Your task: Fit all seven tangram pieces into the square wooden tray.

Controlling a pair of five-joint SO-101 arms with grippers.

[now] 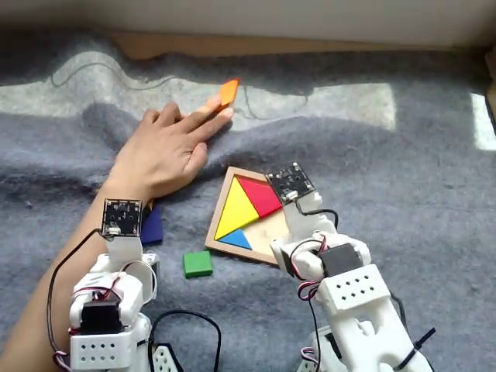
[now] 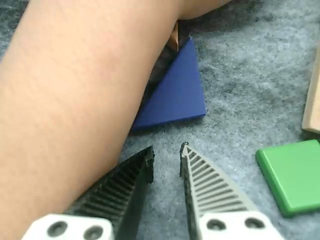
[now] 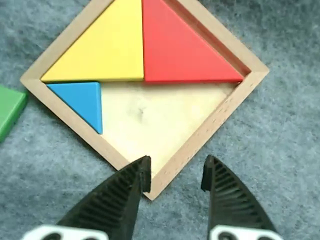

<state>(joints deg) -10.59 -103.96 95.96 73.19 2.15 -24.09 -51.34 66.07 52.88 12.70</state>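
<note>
The square wooden tray (image 1: 218, 208) lies mid-table and holds a yellow triangle (image 1: 235, 208), a red triangle (image 1: 260, 195) and a small light-blue triangle (image 1: 236, 238). My right gripper (image 3: 175, 172) hangs open and empty above a corner of the tray (image 3: 215, 125). In that view the yellow triangle (image 3: 107, 47), red triangle (image 3: 177, 47) and light-blue triangle (image 3: 82, 100) lie flat. My left gripper (image 2: 166, 160) is narrowly open and empty, just short of a dark-blue triangle (image 2: 175, 95) partly hidden under a person's forearm (image 2: 75, 90). A green square (image 1: 197, 264) lies loose left of the tray.
A person's hand (image 1: 167, 151) stretches across the grey blanket, fingertips on an orange piece (image 1: 228, 91) at the far side. The dark-blue triangle (image 1: 152, 225) lies beside the left arm (image 1: 116, 279). The green square (image 2: 295, 175) sits near the left gripper. The blanket is rumpled at the back.
</note>
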